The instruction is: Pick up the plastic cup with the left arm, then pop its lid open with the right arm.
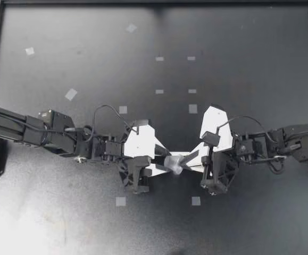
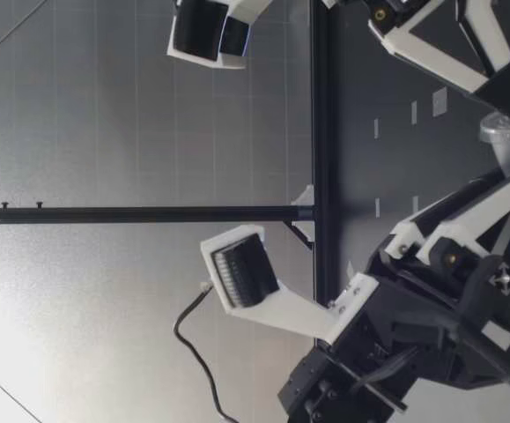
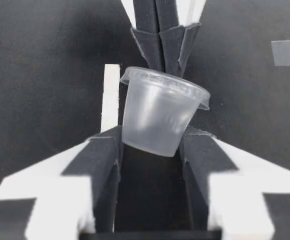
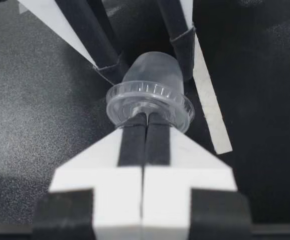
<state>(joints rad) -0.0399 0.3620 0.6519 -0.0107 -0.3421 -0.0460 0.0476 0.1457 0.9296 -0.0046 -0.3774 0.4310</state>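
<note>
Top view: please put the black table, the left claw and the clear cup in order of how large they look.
1. black table, by far the largest
2. left claw
3. clear cup, held in that claw, the smallest

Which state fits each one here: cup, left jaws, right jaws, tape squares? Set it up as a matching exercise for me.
Things:
1. cup
2. left jaws
3. right jaws
4. tape squares

States:
A. closed together, tips at the lid
B. stuck flat on the table
C. clear, lidded, tilted between both arms
D. clamped on the cup's sides

Pairs: 1-C, 2-D, 3-A, 4-B
</note>
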